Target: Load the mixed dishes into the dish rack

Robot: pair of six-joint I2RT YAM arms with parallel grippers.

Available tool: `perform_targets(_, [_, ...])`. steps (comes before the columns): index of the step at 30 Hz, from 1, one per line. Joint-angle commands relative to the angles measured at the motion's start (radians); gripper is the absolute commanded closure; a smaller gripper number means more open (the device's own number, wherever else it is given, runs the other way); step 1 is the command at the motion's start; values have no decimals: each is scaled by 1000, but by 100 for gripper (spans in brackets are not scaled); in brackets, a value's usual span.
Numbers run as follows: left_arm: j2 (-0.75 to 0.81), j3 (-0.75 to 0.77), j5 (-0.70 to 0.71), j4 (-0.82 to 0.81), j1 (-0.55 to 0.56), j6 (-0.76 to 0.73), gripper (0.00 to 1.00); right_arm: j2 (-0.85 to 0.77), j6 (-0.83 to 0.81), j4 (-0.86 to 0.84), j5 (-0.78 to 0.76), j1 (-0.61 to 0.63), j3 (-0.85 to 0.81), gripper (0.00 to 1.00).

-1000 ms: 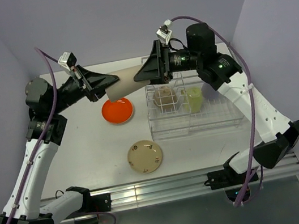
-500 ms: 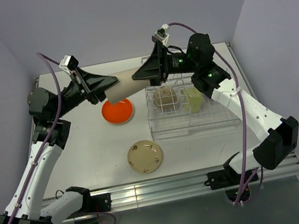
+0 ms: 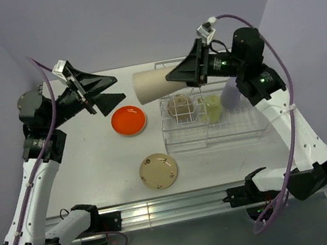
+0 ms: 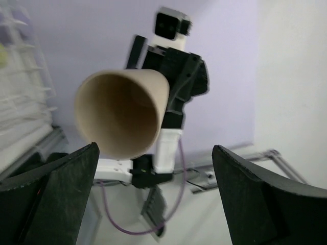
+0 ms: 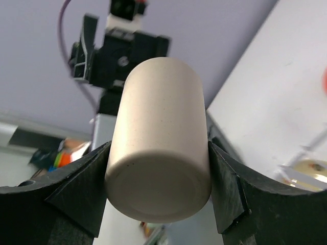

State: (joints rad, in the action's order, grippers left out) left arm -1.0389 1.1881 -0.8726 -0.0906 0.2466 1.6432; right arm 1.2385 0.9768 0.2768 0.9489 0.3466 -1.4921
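Item: tan tapered plastic cup point(image 3: 151, 85), carried on its side in mid-air, upper centre of the top view.
Held by the right gripper point(image 3: 169, 79), jaws clamped across the closed base end, mouth pointing frame-left; left gripper point(image 3: 123, 85) spread wide, empty, apart from the cup's rim; cup hangs above and just left of the clear wire dish rack point(image 3: 240, 130), not yet in it; surface matte, faintly speckled; walls smooth, flaring to a round open mouth; judged light and stiff, not fragile, though the taper may let it creep under a squeeze, so the best hold is across the body near the base; glossy orange round plate point(image 3: 128, 120) and cream-yellow saucer point(image 3: 158, 171) lie flat on the white table point(image 3: 94, 159), centre.
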Motion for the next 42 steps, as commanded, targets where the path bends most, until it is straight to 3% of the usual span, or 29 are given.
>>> perform_targets(1, [39,123,14,403,-76,-328,1,-59,-130,203,-45,-120,-89,100])
perform_targets(5, [28,214,99,769,-115,-523,1,-93,-206,359,-65,-262,-140,100])
perform_targets(7, [28,228,153,843,-128,-592,1,-94,-266,522,-120,-302,-195,100])
perform_targets(9, [14,238,226,964,-132,-647,1,-85,-358,702,-269,-328,-333,100])
perform_targets(13, [-3,222,357,1103,-132,-730,3,-79,-446,912,-586,-330,-430,100])
perform_targets(18, [20,113,434,1155,-132,-780,7,-137,-443,1031,-933,-330,-386,100])
perform_targets(25, [-1,-100,465,1166,-124,-839,15,-175,-426,1090,-1156,-330,-220,100])
perform_targets(33, [-44,-223,546,1126,32,-801,16,-171,-435,997,-1145,-330,48,100])
perform_targets(42, [-88,-297,564,1056,95,-796,16,-132,-454,831,-1185,-328,254,100])
